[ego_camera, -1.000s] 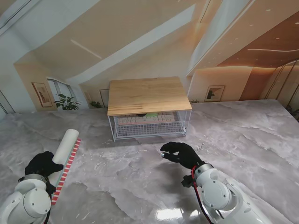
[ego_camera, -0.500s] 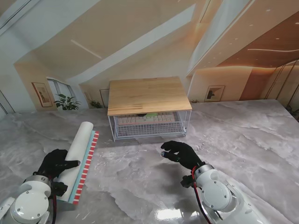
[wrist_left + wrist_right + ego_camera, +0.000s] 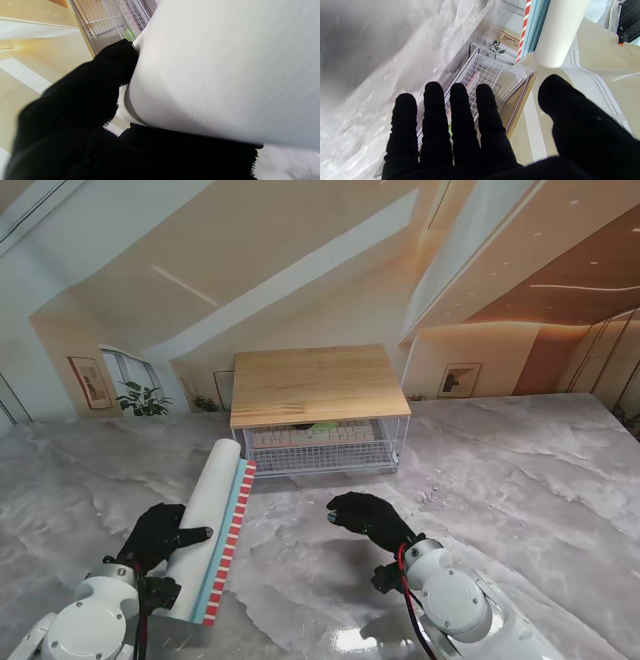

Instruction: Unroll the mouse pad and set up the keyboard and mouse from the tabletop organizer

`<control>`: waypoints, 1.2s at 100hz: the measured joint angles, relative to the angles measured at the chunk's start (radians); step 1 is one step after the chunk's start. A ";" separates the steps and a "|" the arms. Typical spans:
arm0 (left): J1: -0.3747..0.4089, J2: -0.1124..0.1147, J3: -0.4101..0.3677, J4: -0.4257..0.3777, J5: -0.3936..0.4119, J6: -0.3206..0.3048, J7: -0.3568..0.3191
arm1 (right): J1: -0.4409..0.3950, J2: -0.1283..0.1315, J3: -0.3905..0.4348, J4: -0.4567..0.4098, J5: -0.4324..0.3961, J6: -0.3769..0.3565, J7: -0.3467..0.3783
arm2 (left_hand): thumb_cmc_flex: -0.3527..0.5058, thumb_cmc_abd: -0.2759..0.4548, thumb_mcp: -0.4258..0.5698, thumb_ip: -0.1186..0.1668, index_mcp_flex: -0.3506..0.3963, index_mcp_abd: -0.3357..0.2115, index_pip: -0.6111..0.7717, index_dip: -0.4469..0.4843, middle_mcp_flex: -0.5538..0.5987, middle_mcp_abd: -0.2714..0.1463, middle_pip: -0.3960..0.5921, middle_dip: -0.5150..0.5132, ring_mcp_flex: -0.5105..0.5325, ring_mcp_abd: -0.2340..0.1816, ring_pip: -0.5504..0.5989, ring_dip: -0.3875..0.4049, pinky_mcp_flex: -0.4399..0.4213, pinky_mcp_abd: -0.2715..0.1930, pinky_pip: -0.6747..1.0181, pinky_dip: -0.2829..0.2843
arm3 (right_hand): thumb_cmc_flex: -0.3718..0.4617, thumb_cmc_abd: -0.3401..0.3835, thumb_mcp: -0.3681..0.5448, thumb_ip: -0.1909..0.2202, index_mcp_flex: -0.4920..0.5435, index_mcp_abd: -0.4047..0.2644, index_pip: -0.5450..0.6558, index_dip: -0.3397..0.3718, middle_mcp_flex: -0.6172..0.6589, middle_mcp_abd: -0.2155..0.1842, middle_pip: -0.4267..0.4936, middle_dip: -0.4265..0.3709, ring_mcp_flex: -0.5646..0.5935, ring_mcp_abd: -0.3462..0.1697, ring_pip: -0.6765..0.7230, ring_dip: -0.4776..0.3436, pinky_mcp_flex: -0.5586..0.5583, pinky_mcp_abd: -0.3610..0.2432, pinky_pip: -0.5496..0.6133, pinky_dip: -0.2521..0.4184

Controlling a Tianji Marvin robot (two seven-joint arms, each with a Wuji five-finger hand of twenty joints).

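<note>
Since a second ago our left hand (image 3: 158, 537), clamped on the mouse pad roll (image 3: 212, 520), swung it rightward | long axis runs away from us | right hand (image 3: 368, 520) spread, empty, just right of it.

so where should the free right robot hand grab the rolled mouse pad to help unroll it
Take the loose striped edge that runs along the right side of the rolled mouse pad, coming in from the right. The left robot hand already wraps the near end of the roll from its left, so the flap side faces the open right robot hand, which is close by.
</note>
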State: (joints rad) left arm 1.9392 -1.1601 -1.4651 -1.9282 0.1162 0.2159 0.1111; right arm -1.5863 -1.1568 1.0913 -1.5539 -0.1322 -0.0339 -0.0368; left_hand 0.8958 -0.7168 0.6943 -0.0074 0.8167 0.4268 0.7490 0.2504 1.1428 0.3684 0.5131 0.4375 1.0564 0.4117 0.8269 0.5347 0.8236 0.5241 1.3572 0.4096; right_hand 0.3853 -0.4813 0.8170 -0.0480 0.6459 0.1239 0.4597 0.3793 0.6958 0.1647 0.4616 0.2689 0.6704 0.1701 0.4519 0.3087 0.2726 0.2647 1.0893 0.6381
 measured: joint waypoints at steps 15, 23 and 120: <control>-0.013 -0.011 0.050 -0.009 -0.048 -0.012 0.036 | 0.001 -0.001 -0.018 -0.010 0.069 0.009 0.026 | 0.000 0.000 0.005 0.000 0.000 0.000 0.003 0.000 0.000 0.000 0.002 0.000 0.000 0.000 0.001 0.000 0.000 0.000 0.001 -0.008 | 0.000 0.000 0.000 0.000 0.000 0.011 -0.005 -0.001 0.000 0.013 0.008 0.000 0.000 0.023 0.002 0.000 0.004 0.001 0.002 -0.008; -0.023 -0.018 0.071 -0.013 -0.061 -0.013 0.052 | 0.001 -0.003 -0.026 -0.014 0.095 0.014 0.035 | 0.000 0.000 0.006 0.000 0.000 0.000 0.003 0.000 0.000 0.000 0.003 0.000 0.000 0.000 0.001 0.000 0.000 0.000 0.001 -0.009 | 0.000 -0.011 0.000 0.000 0.000 0.019 -0.012 -0.001 -0.001 0.014 0.009 0.001 0.000 0.023 0.002 0.000 0.006 0.002 0.011 -0.010; -0.118 -0.064 0.237 -0.027 -0.217 0.024 0.160 | 0.026 -0.059 -0.166 -0.001 0.293 0.005 -0.052 | 0.000 0.001 0.016 0.000 0.000 0.001 0.020 0.000 0.000 0.000 0.012 0.000 0.001 0.000 0.012 -0.001 0.000 0.000 0.012 -0.032 | 0.108 -0.085 0.172 0.003 -0.030 -0.005 0.126 0.081 -0.043 -0.004 0.145 0.050 0.004 0.014 0.098 0.035 0.057 0.002 0.069 -0.059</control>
State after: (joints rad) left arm 1.8214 -1.2240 -1.2280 -1.9555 -0.1012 0.2402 0.2714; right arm -1.5604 -1.2157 0.9251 -1.5547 0.1608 -0.0292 -0.0889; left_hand 0.8958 -0.7162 0.7107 -0.0074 0.8167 0.4281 0.7688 0.2504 1.1428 0.3686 0.5247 0.4375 1.0572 0.4117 0.8389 0.5336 0.8240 0.5246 1.3693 0.3779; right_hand 0.4928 -0.5662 0.9891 -0.0454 0.6161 0.1191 0.5856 0.4599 0.6532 0.1610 0.6069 0.3185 0.6748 0.1838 0.5502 0.3434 0.3299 0.2668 1.1587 0.5793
